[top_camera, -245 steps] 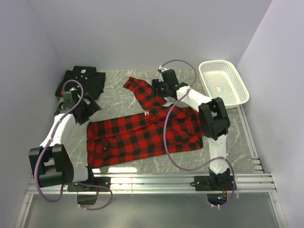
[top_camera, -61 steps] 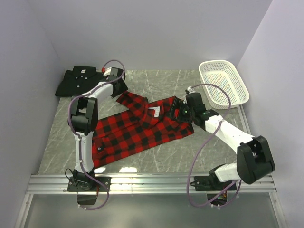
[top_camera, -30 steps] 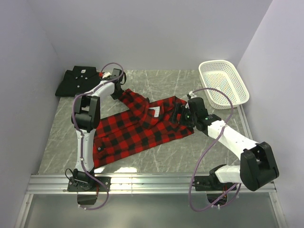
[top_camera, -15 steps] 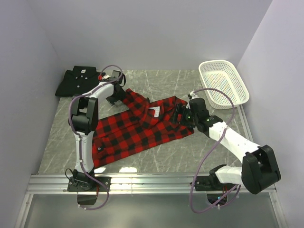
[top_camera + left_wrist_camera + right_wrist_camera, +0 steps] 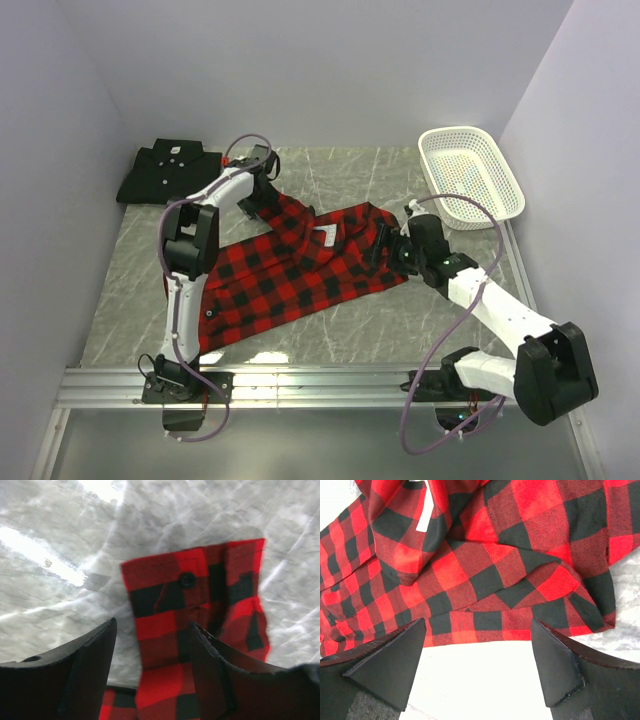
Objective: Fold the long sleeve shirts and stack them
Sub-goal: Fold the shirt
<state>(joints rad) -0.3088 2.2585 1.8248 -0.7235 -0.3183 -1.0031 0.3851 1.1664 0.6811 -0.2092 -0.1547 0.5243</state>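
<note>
Looking down from the top, the plaid shirt (image 5: 300,265) lies on the grey surface (image 5: 350,175), near the middle. It is red and black and partly folded, with one long side running from the near left up to the far right. The black shirt (image 5: 170,170) sits folded in the far left corner, well apart from the plaid one. A white basket (image 5: 455,131) stands in the far right corner.

The left arm reaches far out, and the left gripper (image 5: 255,203) hangs over the far left tip of the plaid shirt, where a sleeve (image 5: 275,210) ends. The right gripper (image 5: 378,245) is at the right edge of the plaid shirt.

From the left wrist camera, the left gripper (image 5: 150,675) has its two black fingers (image 5: 90,670) apart. It holds nothing. The end of the sleeve lies flat on the surface just past the fingers and between them. There is a small dark button (image 5: 187,580) on the cuff. Bright light shines on the surface to the left.

From the right wrist camera, the right gripper (image 5: 472,665) has its fingers (image 5: 385,665) spread very wide. It holds nothing either. The plaid shirt fills the top of the view, with folds lying over each other. Its near edge runs across just past the fingertips, and bare surface shows between them. A small white mark (image 5: 422,520) shows on the cloth at the top left.
</note>
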